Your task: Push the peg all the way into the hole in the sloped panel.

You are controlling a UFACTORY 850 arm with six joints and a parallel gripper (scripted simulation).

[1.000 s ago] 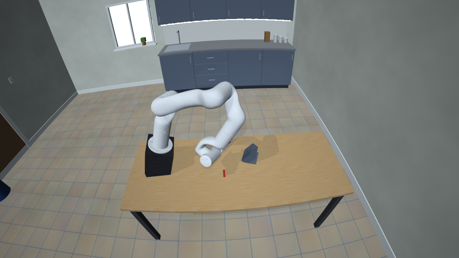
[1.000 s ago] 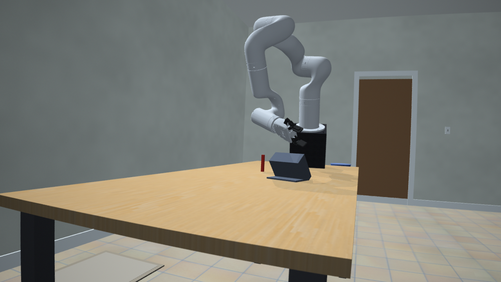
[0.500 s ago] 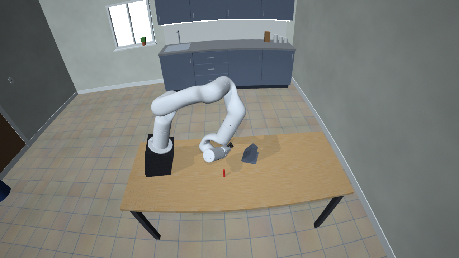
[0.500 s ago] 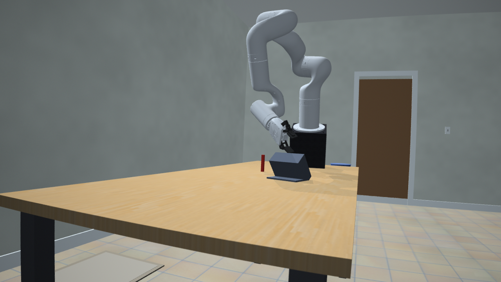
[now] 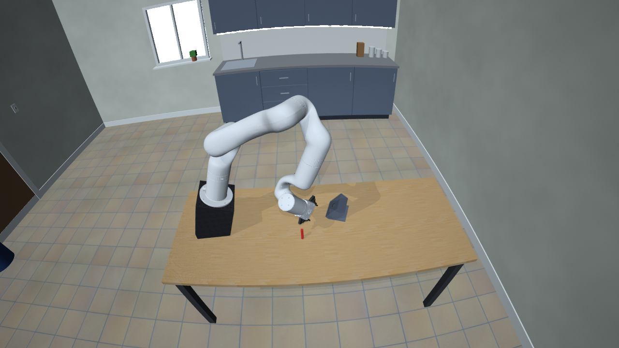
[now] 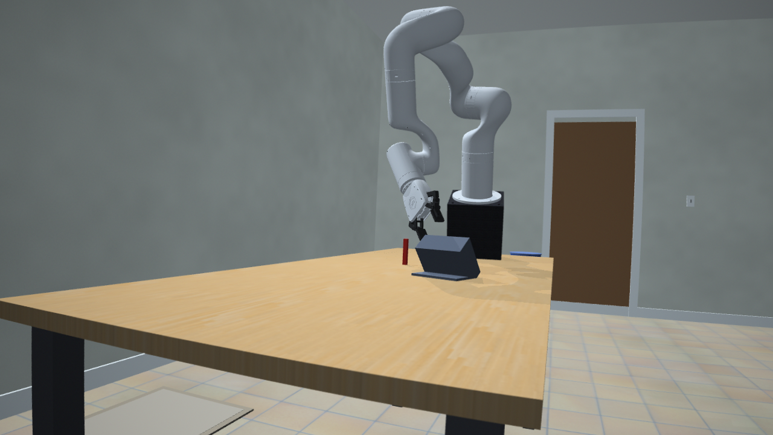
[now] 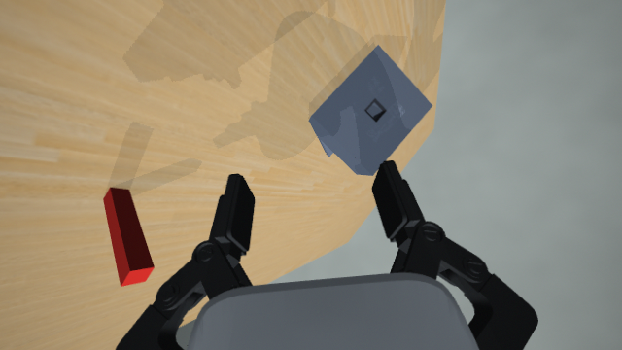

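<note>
The red peg (image 5: 301,234) stands upright on the wooden table; it also shows in the exterior view (image 6: 405,251) and at the lower left of the wrist view (image 7: 127,236). The grey sloped panel (image 5: 338,207) sits to its right, with a small square hole (image 7: 375,110) in its face; it also shows in the exterior view (image 6: 447,257). My gripper (image 5: 309,210) hangs tilted above the table between peg and panel, open and empty. Its fingers stand wide apart in the wrist view, with the peg to their left. In the exterior view the gripper (image 6: 426,222) hangs just above the panel.
The arm's black base block (image 5: 214,215) stands at the table's left end. The table edge runs close behind the panel in the wrist view.
</note>
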